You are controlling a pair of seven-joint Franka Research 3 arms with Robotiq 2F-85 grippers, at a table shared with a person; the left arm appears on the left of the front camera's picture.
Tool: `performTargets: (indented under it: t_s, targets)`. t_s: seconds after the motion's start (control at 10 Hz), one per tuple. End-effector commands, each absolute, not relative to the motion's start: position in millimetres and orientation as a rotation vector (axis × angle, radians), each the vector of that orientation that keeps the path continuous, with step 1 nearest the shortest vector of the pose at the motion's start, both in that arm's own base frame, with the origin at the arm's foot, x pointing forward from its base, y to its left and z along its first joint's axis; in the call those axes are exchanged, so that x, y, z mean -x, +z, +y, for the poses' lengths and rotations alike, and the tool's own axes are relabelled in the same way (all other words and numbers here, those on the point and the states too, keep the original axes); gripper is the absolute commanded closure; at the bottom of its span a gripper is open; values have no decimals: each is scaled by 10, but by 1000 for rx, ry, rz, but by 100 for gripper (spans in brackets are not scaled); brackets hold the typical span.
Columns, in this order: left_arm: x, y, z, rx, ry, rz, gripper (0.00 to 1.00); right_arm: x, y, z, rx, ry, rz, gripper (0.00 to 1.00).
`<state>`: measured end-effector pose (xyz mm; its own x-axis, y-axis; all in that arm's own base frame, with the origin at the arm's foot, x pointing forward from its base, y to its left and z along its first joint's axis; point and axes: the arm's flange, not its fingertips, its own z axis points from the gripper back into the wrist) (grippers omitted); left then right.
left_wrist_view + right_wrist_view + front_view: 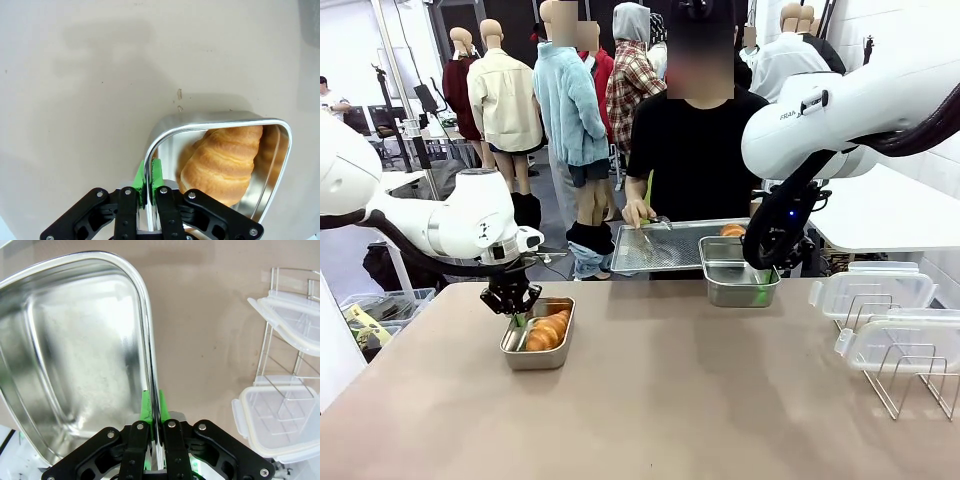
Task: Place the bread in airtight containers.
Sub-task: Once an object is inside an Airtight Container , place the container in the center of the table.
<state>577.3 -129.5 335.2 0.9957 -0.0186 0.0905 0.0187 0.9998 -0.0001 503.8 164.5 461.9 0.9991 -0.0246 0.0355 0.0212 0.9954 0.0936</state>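
Note:
My left gripper (519, 319) (149, 176) is shut on the left rim of a small steel airtight container (537, 352) (220, 120) resting on the brown table. One golden croissant, the bread (548, 330) (225, 160), lies inside it. My right gripper (761, 291) (153, 407) is shut on the rim of a second airtight container (730, 285) (75, 350), which is empty. Across the table, a person holds a flat steel tray (665, 250) carrying another croissant (732, 230) and has tongs (655, 222) in one hand.
Two clear plastic lids (875, 290) (910, 345) rest on a wire rack (905, 385) at the table's right edge; the right wrist view shows them as lids (292, 315) (280, 425) beside the empty container. Bare brown tabletop (670, 400) lies between the two containers.

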Motion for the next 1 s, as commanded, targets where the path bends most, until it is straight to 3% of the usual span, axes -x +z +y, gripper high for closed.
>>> performTargets:
  t_s: [0.0,0.1,0.2,0.6,0.7,0.9]
  targets:
    - [-5673,3362,-1259,-36,-21,-122,100,-5025,4607,1637,-99,-13,-60,100]
    - [-5664,3376,-1263,-37,-24,-129,100,-5025,4607,1637,-99,-13,-60,100]
    - [-5659,3382,-1264,-45,-27,-123,88,-5025,4607,1637,-99,-13,-60,100]
    - [-5627,3403,-1263,-46,-33,-128,8,-5025,4607,1637,-99,-13,-60,100]
    - [-5613,3417,-1258,-45,-32,-136,0,-5025,4607,1637,-99,-13,-60,100]
    - [-5561,3503,-1211,-47,-37,-165,0,-5025,4607,1637,-99,-13,-60,100]
